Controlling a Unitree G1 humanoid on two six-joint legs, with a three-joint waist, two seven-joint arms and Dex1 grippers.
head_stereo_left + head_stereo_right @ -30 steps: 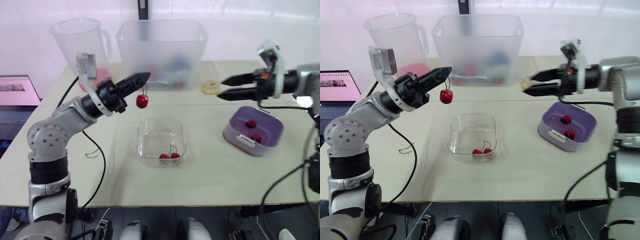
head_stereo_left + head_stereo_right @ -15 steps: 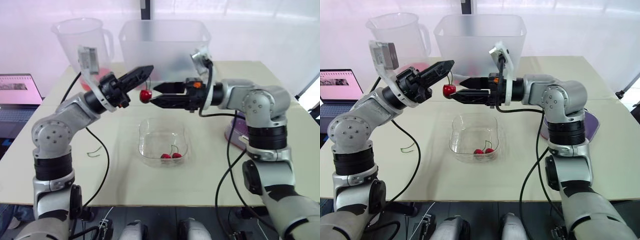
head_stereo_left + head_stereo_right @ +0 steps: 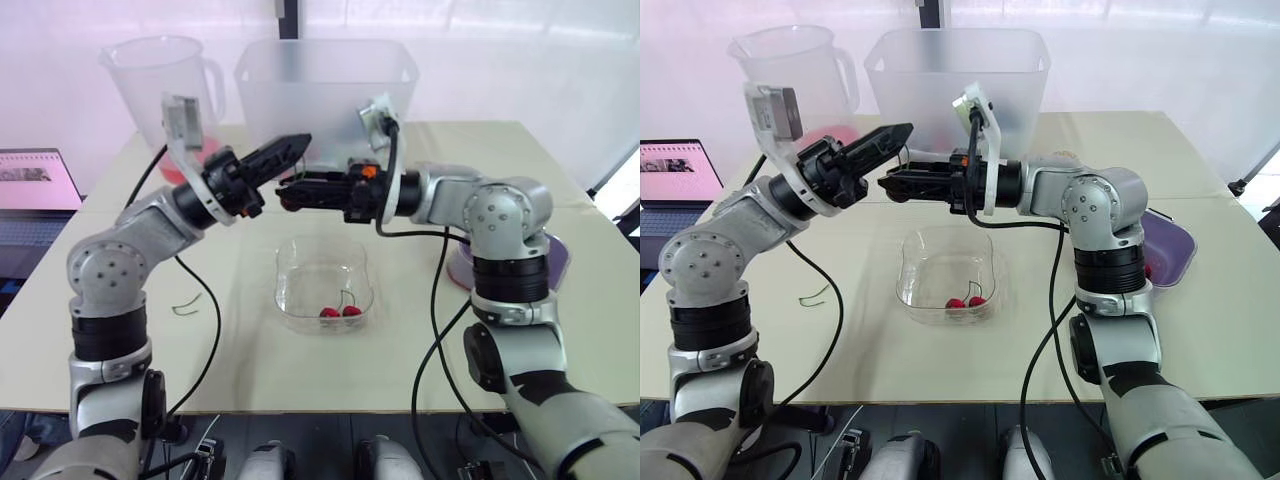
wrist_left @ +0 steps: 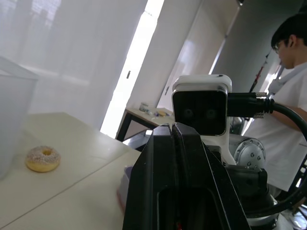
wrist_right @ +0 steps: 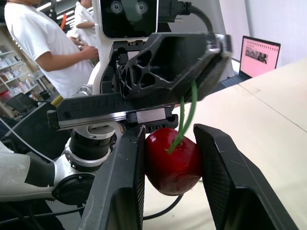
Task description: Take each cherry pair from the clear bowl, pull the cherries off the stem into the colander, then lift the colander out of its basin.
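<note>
right wrist view, cherry: one red cherry [image 5: 172,160] sits between the right gripper's two black fingers, stem end facing the left gripper.
right wrist view, stem: the green stem [image 5: 184,120] runs, slightly curved, from the cherry into the tips of the left gripper [image 5: 194,76].
right wrist view, right gripper: the right gripper [image 5: 171,133] has its jaws partly apart, clamped on the cherry with a pad against each side.
right wrist view, room: a laptop [image 5: 261,55] with a pink screen sits past the table's edge, and people [image 5: 45,45] in white shirts stand beyond.
left wrist view, left gripper: its fingers are pressed together, pointing straight at the white camera block on the other wrist.
left wrist view, room: a doughnut [image 4: 43,159] lies on the table, and a person [image 4: 290,96] in white stands by tall windows.
head views, grippers: they meet tip to tip in the upper middle of the frame, the right one roughly level, the left one slanting up towards its tips.
head views, clear bowl: the clear bowl [image 3: 295,262] sits at frame centre, below the grippers, with a cherry pair [image 3: 339,311] on its near side.
head views, colander: the purple colander [image 3: 1170,243] sits at the right of the frame, partly behind the right arm.
head views, surface: the table [image 3: 430,350] is pale, with a jug [image 3: 165,80] at upper left and a clear tub [image 3: 325,90] at upper centre.
</note>
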